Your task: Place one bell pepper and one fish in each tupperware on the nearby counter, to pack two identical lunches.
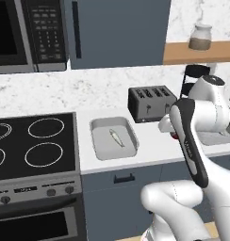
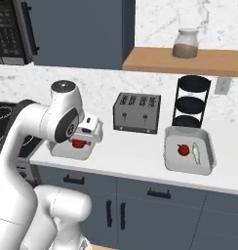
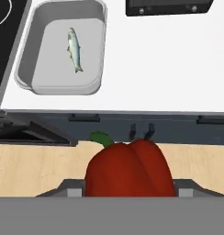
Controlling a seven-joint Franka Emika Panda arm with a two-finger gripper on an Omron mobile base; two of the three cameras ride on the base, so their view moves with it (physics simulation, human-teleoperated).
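My gripper point(image 2: 80, 142) is shut on a red bell pepper point(image 3: 130, 172) with a green stem. It hangs over the floor in front of the counter point(image 2: 135, 151), short of the left tupperware point(image 2: 60, 152). In the hand view that tupperware point(image 3: 23, 69) lies ahead to the upper left with a silver fish point(image 3: 75, 49) in it. From the left base view I see the same tray point(image 1: 94, 141) and fish point(image 1: 116, 137) beside the stove. The right tupperware point(image 2: 208, 158) holds a red pepper point(image 2: 183, 149) and a fish point(image 2: 196, 152).
A dark slotted toaster point(image 2: 137, 113) stands at the back between the two trays. A black tiered rack point(image 2: 191, 100) is behind the right tray. A jar point(image 2: 185, 44) sits on the wooden shelf. The black cooktop point(image 1: 34, 143) borders the counter on the left.
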